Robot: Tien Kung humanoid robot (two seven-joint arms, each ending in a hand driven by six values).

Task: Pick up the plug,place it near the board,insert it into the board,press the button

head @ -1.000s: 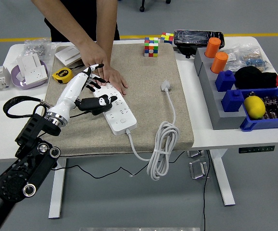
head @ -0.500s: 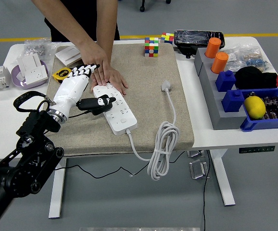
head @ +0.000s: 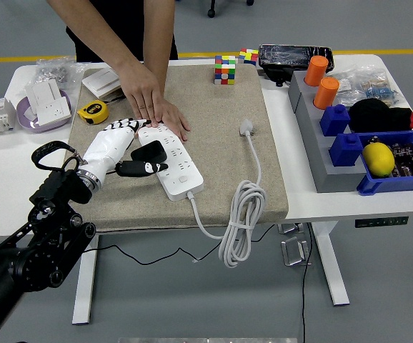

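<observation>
Resting on left end of white power strip point(head: 172, 163), left hand point(head: 136, 147) is lying with fingers loosely curled, thumb stretched over strip, gripping nothing visible; fingertips partly hidden against strip. Right hand is staying out of frame. Person's hand point(head: 155, 106) is pressing strip's far end flat on tan mat point(head: 221, 136); person's upper body cut off at top. Blue bin point(head: 399, 168) is holding yellow lemon point(head: 378, 158). White plug point(head: 246, 128) is lying loose on mat, right of strip, cord point(head: 244, 214) trailing over near edge.

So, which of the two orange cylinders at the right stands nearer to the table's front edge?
The lower orange cylinder, beside the blue block; the other cylinder stands farther back, next to the black box.
</observation>
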